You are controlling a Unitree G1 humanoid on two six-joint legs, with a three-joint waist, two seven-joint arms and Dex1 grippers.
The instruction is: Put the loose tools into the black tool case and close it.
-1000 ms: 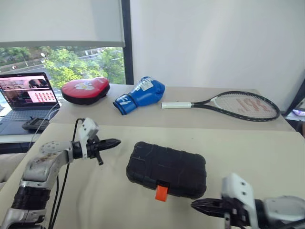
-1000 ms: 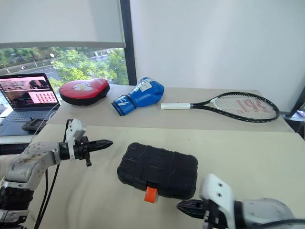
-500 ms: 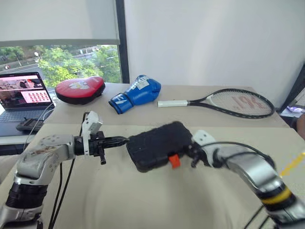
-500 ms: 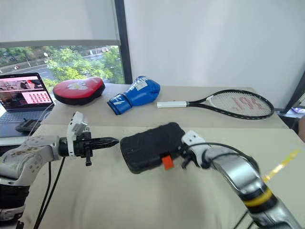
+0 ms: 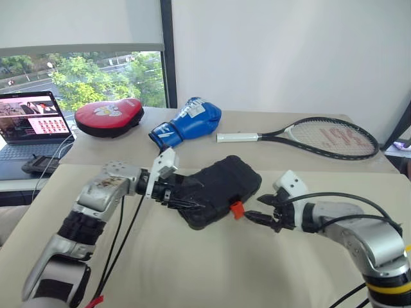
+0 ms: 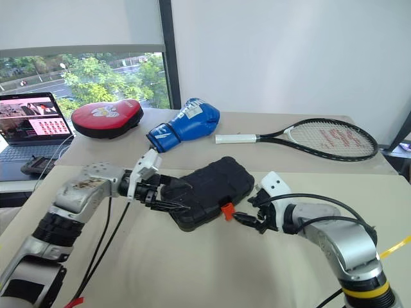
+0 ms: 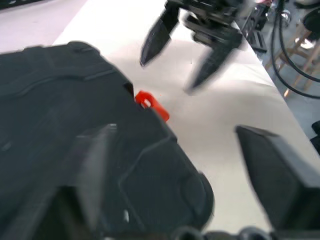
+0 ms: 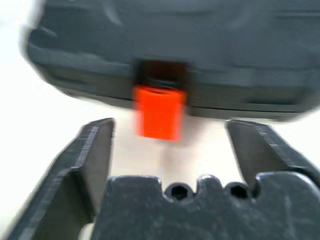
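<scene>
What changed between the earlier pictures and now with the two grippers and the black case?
The black tool case has been turned on the table, its orange latch now facing the right gripper. The left gripper came in from the left and now straddles the case's near corner. The right gripper came forward and opened in front of the latch. The case is still closed; the racket, boxing glove and red pad lie as before.

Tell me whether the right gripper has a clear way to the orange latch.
Probably yes: the right gripper is open and points at the orange latch on the closed black tool case, with nothing between them.
</scene>
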